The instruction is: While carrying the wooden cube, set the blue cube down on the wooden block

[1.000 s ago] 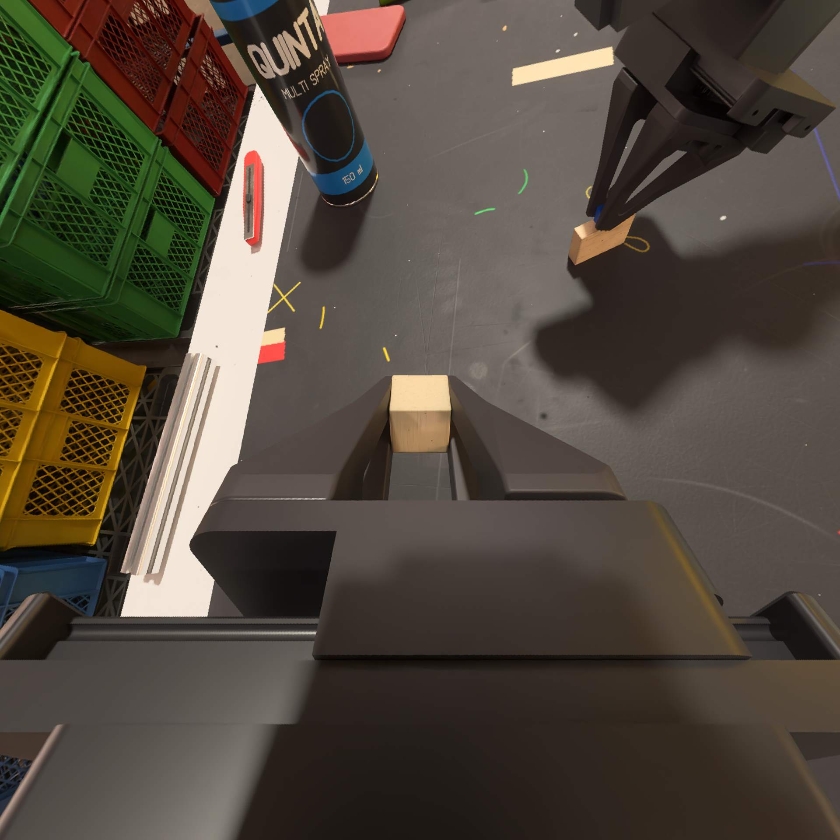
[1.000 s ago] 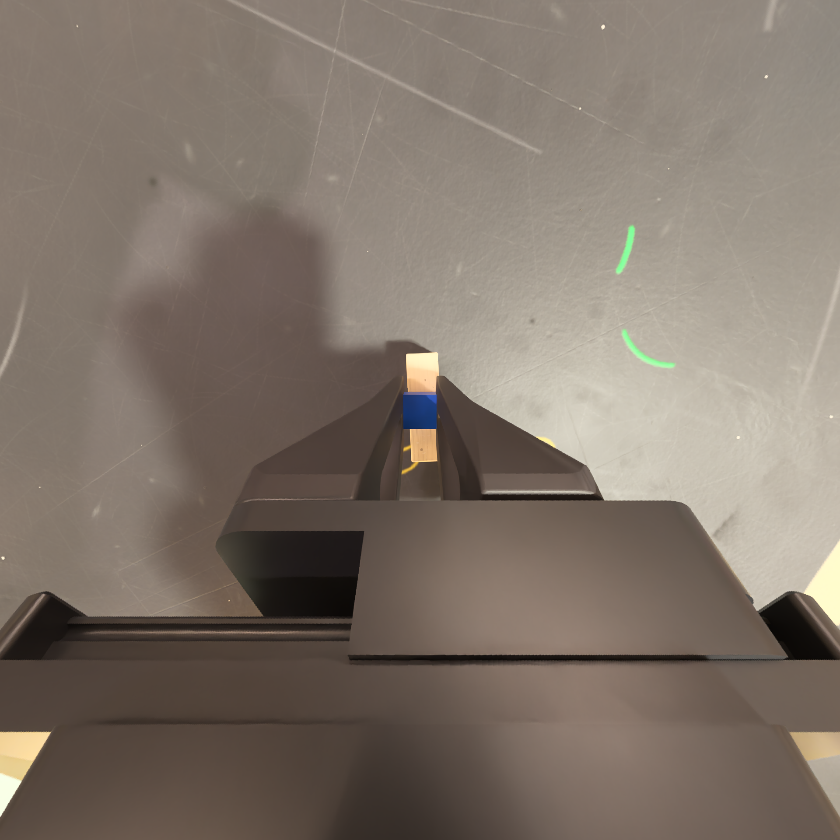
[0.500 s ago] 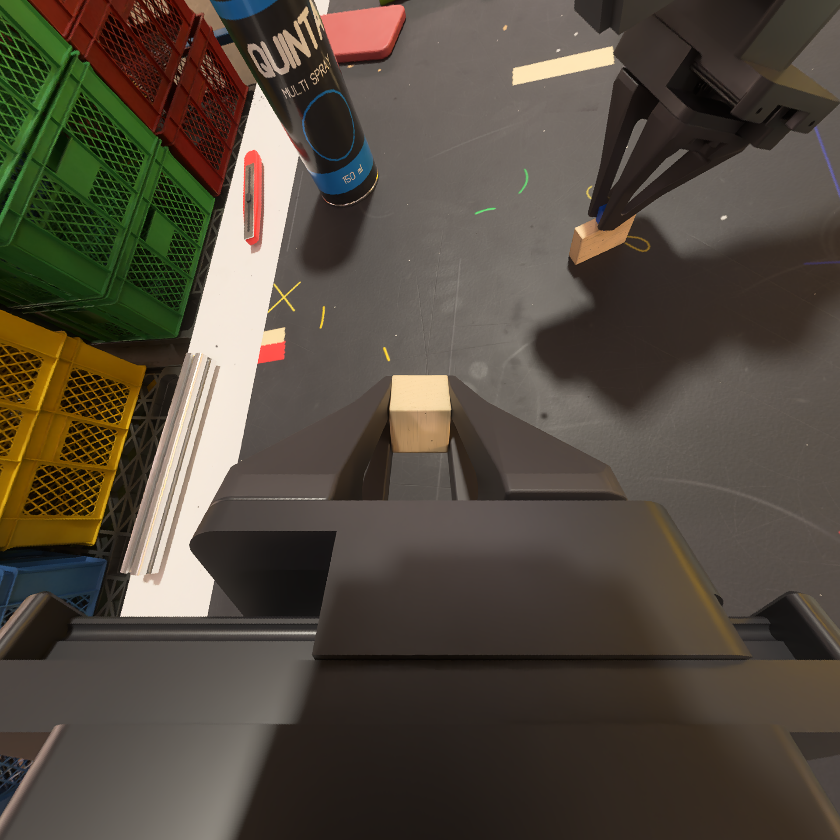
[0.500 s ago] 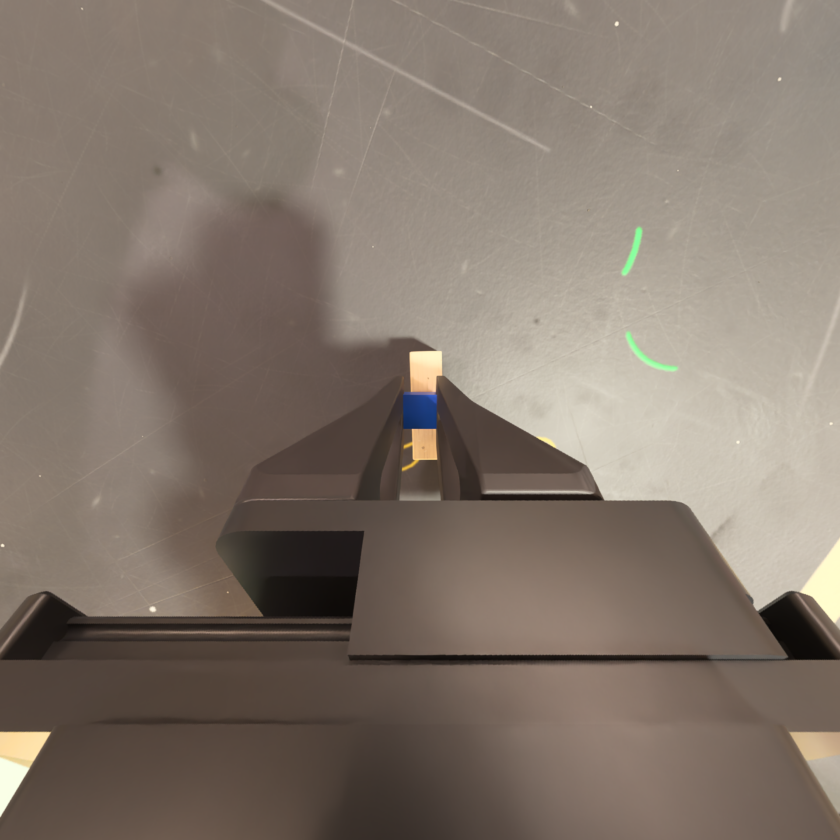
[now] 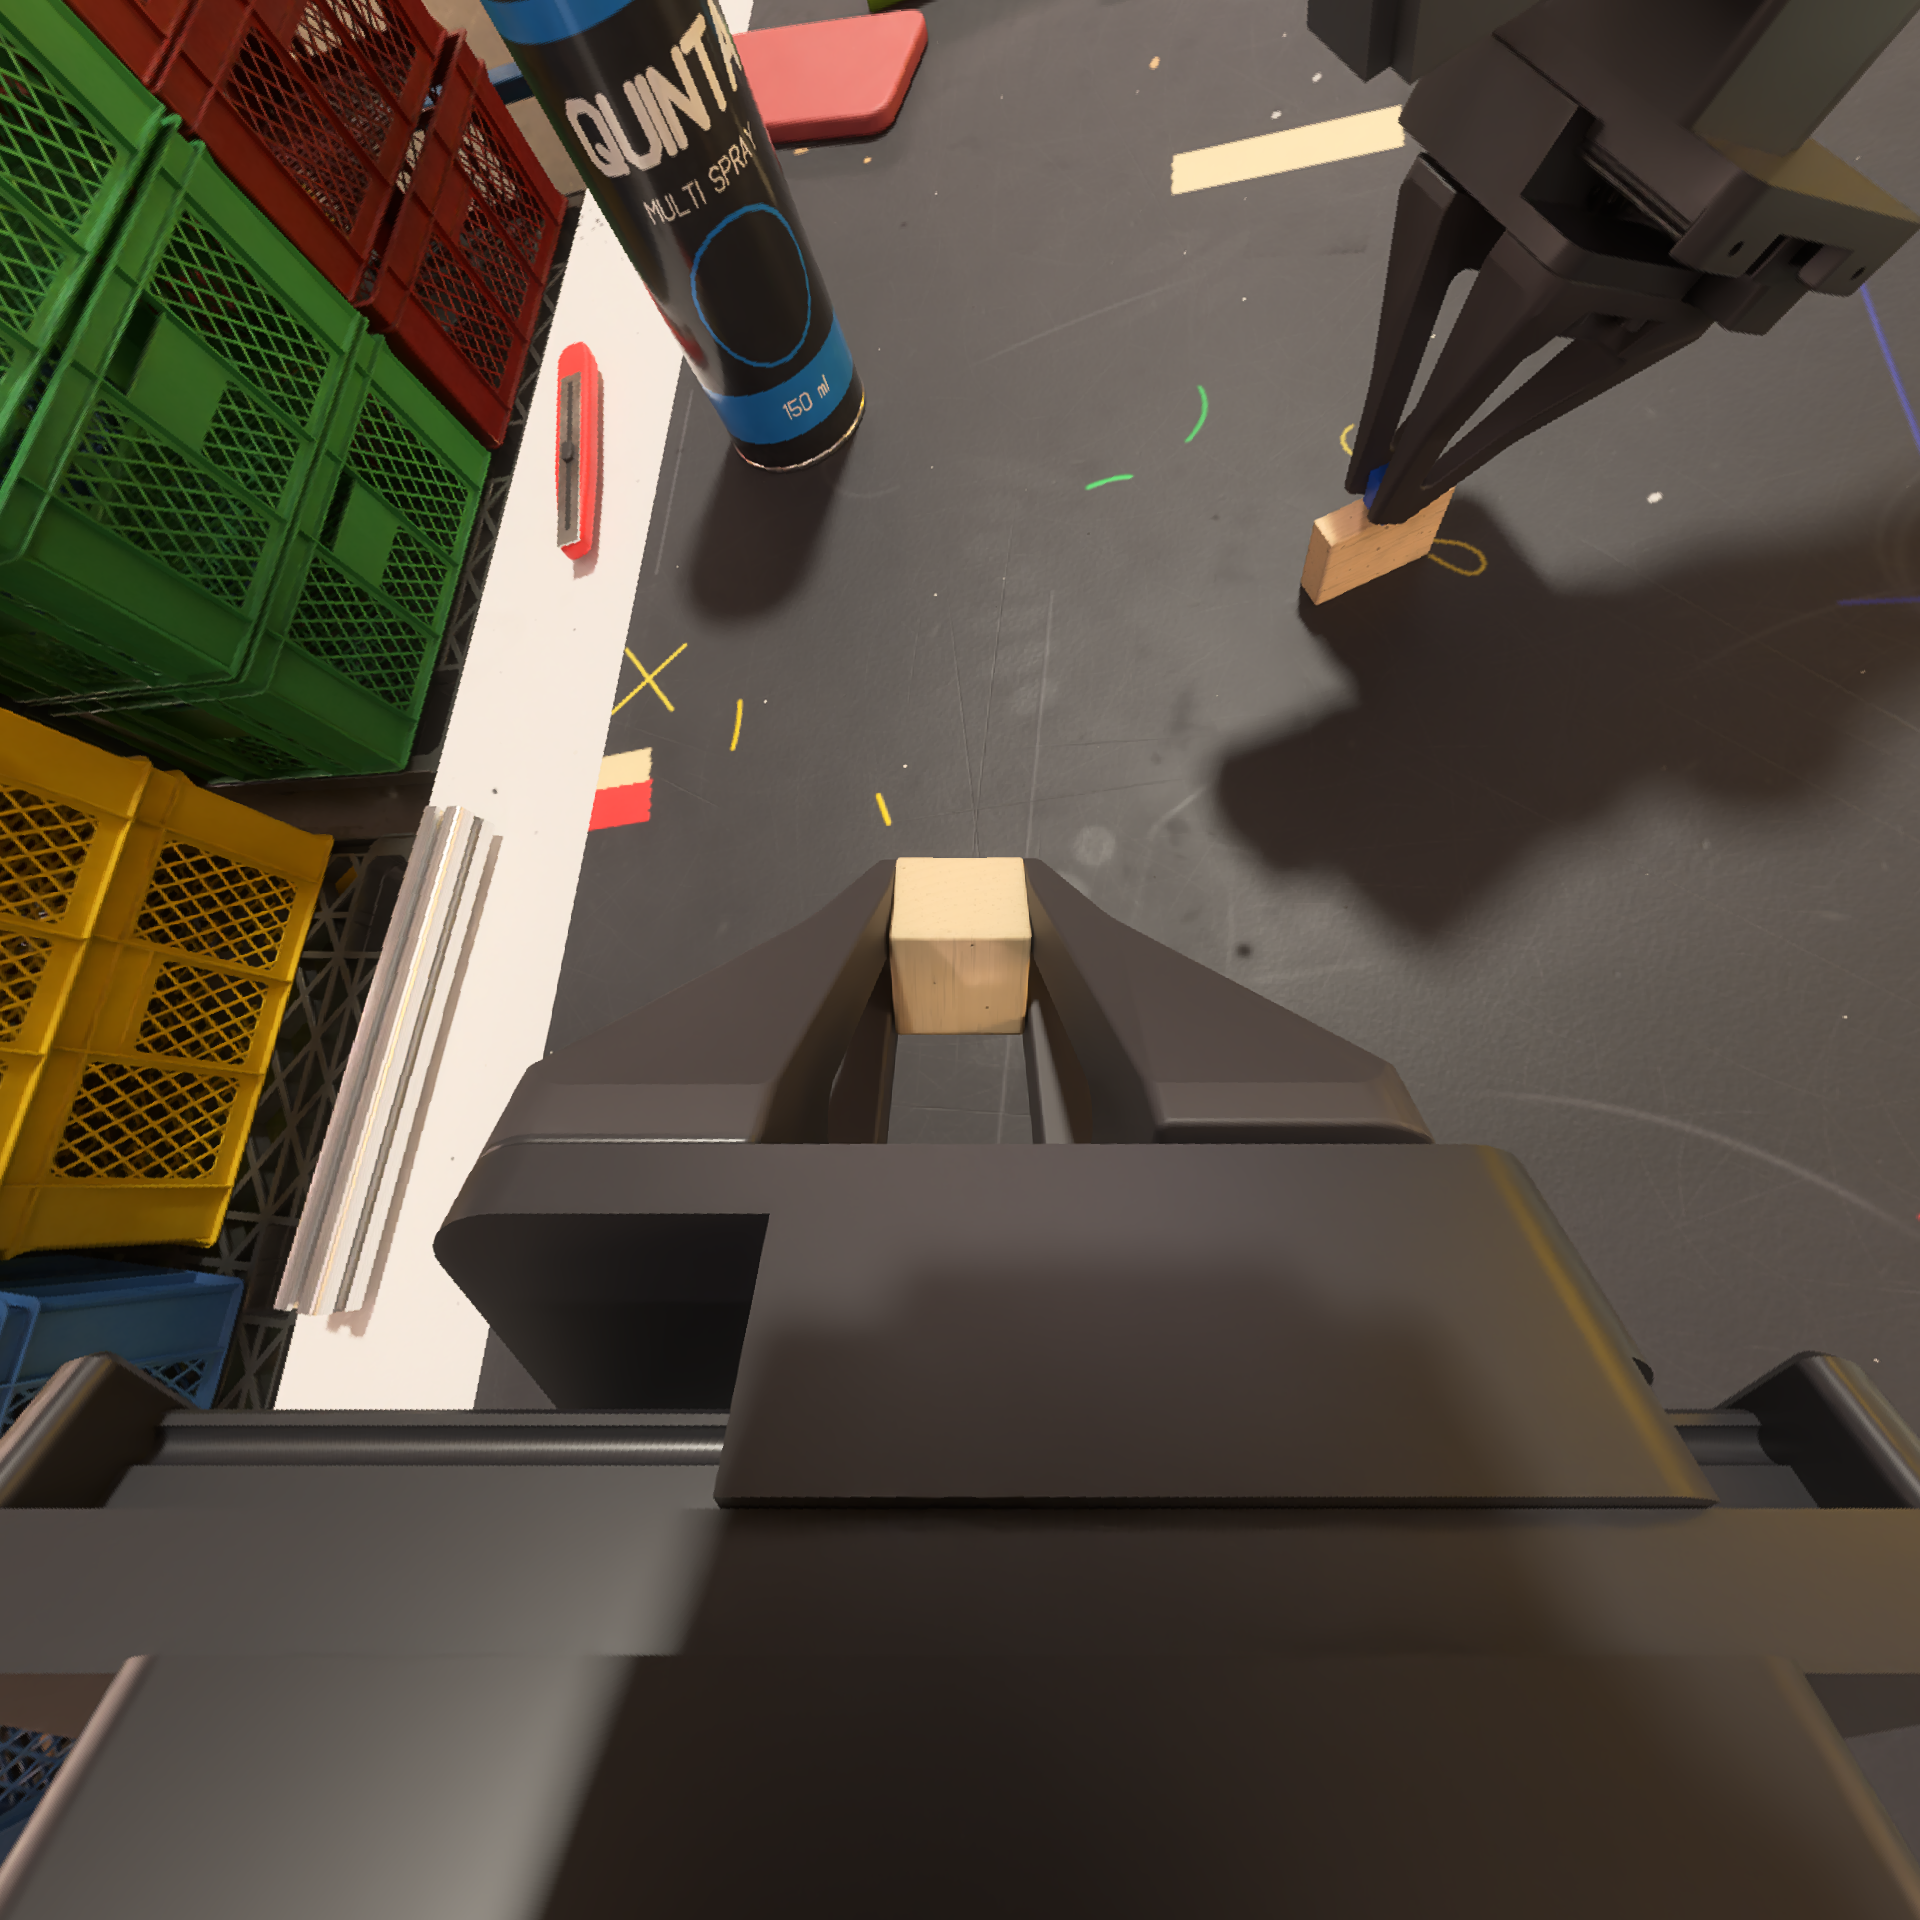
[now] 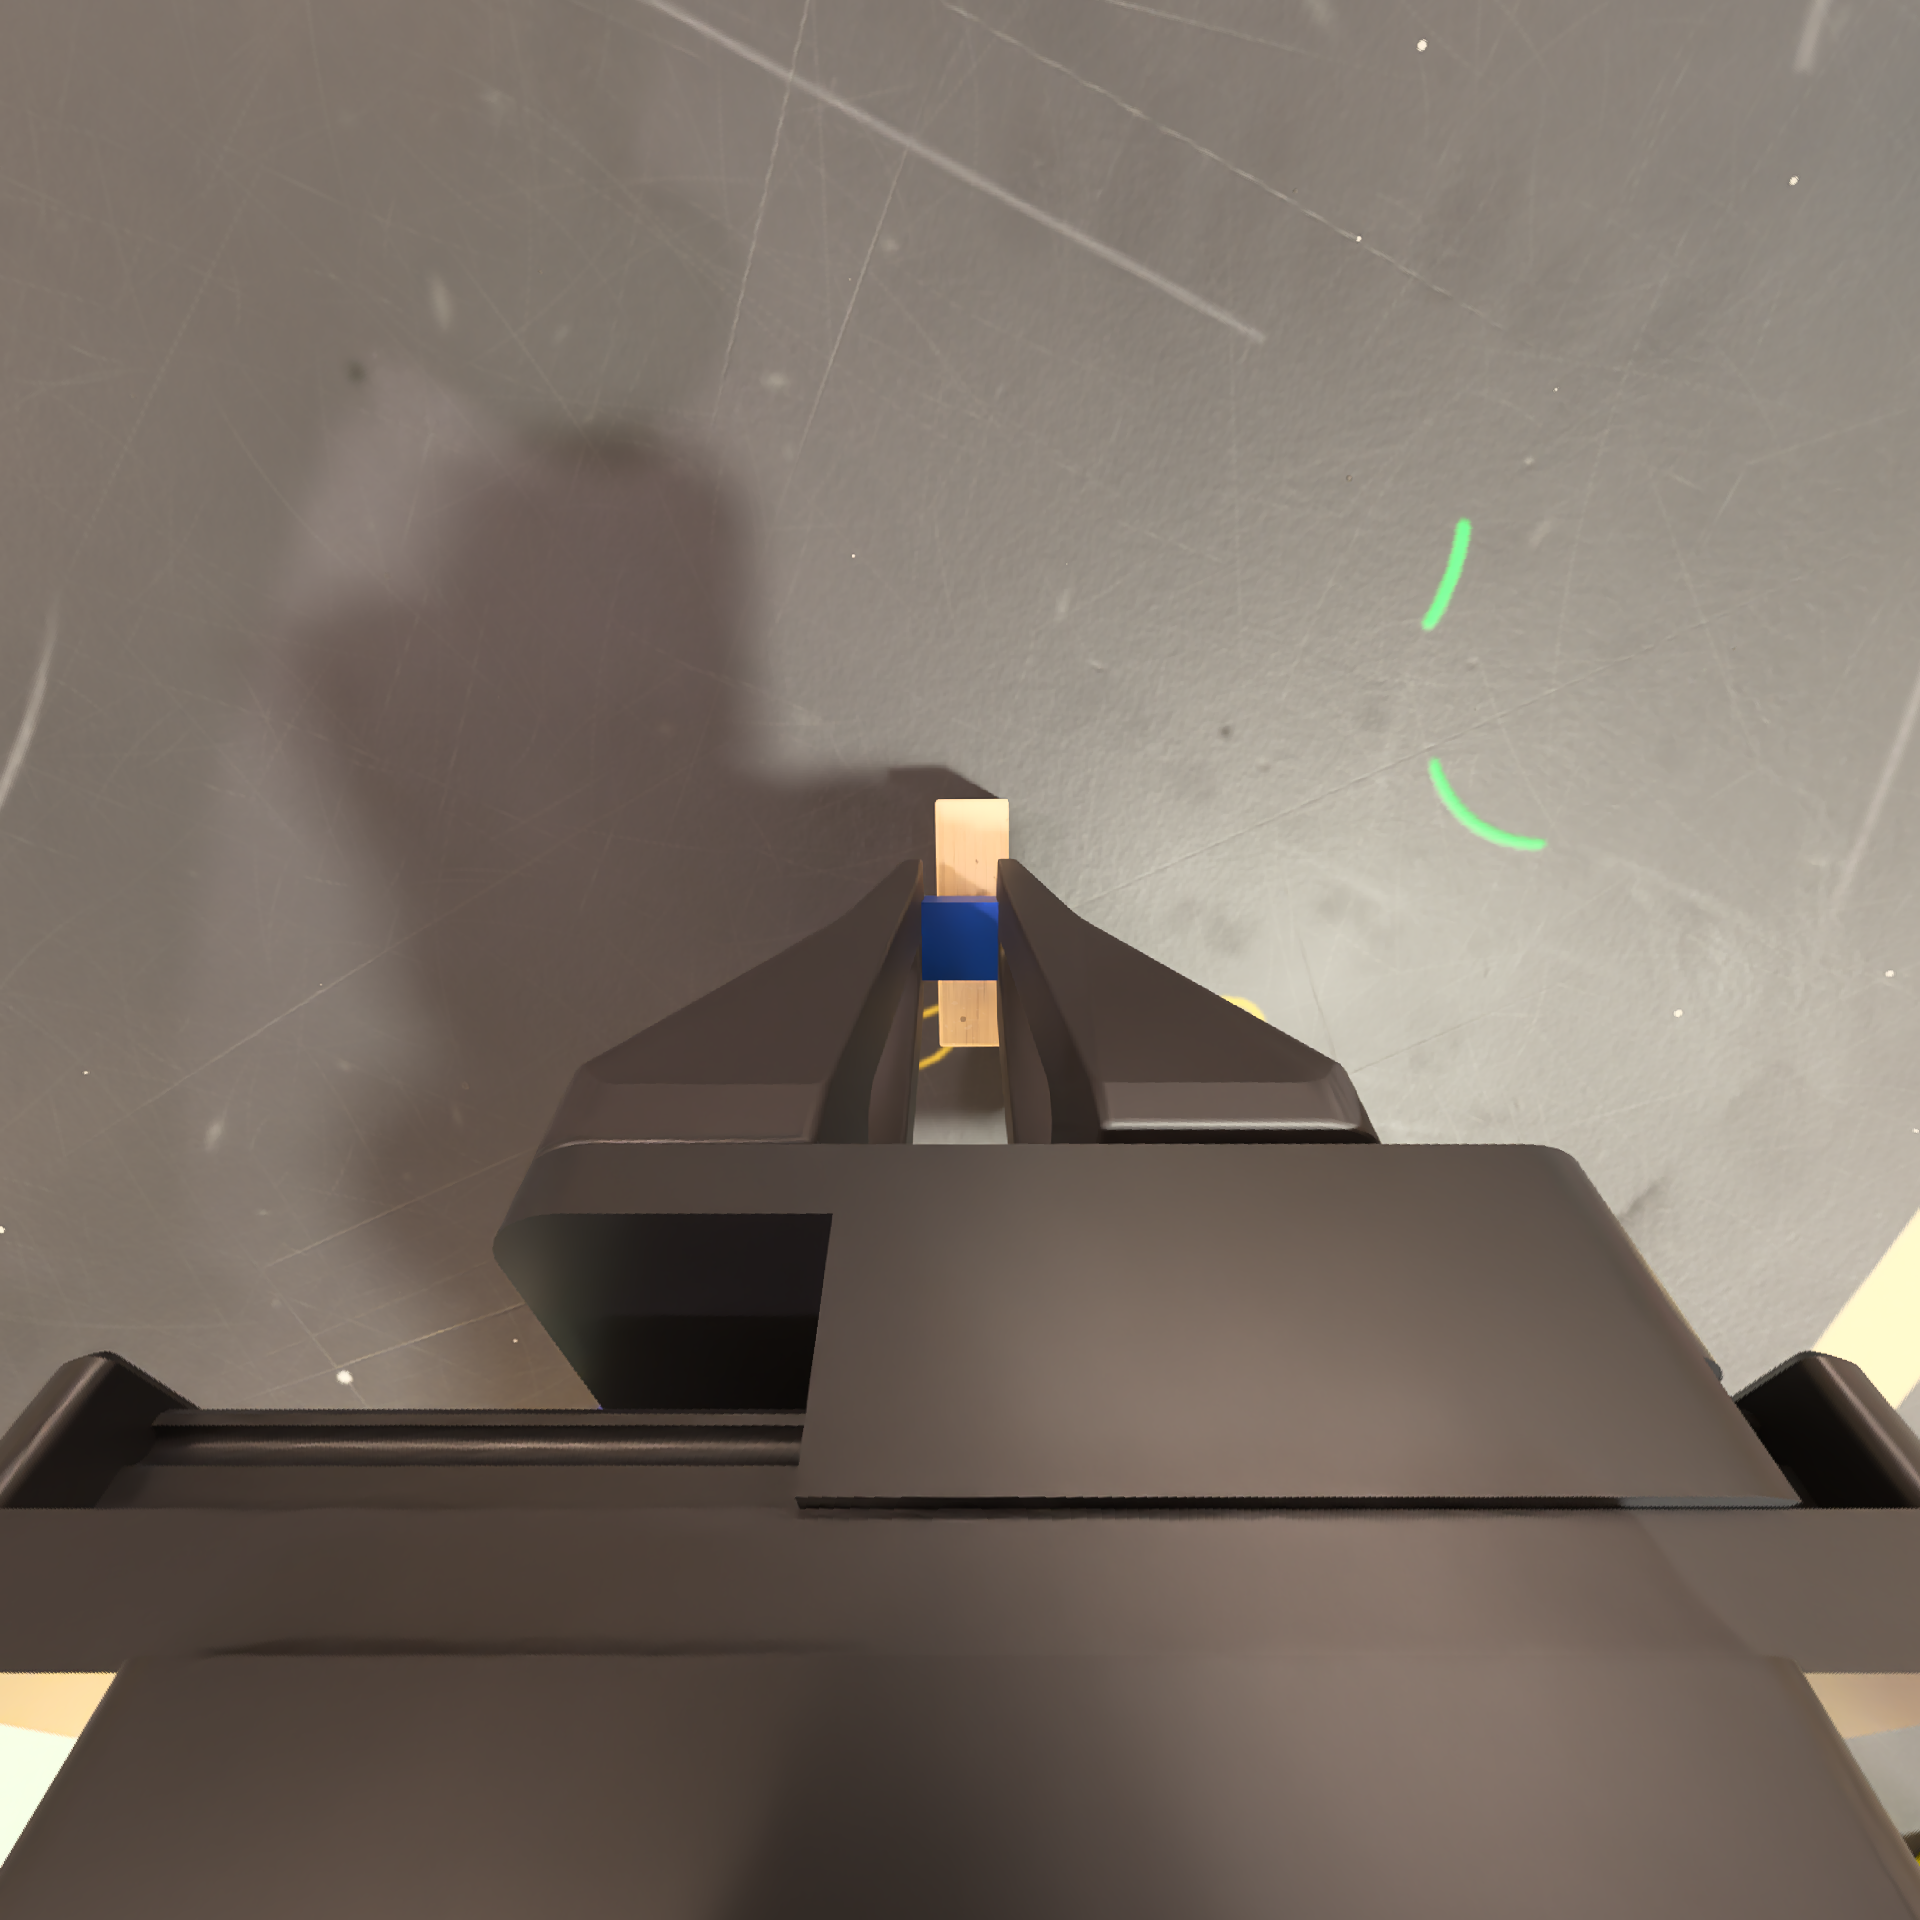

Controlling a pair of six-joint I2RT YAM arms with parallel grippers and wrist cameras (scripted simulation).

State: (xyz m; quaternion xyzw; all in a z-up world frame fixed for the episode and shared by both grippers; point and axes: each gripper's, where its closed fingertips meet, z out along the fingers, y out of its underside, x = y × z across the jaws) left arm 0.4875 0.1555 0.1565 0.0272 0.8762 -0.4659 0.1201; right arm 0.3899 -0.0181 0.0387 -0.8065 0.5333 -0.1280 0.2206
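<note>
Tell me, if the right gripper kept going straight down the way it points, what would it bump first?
Probably the wooden block. The right gripper points down at it with the blue cube pinched between its fingers, so the cube would press onto the block first, though any remaining gap is unclear.

Lettering was found on one item only: the black spray can with blue bands, standing on the dark table beside the red crates. White print ran lengthwise down its body in a large line and a smaller one. A short white marking sat on the lower blue band, and a blue ring outline lay between. A yellow cross-shaped chalk mark was on the table. The right wrist view showed no lettering.
</note>
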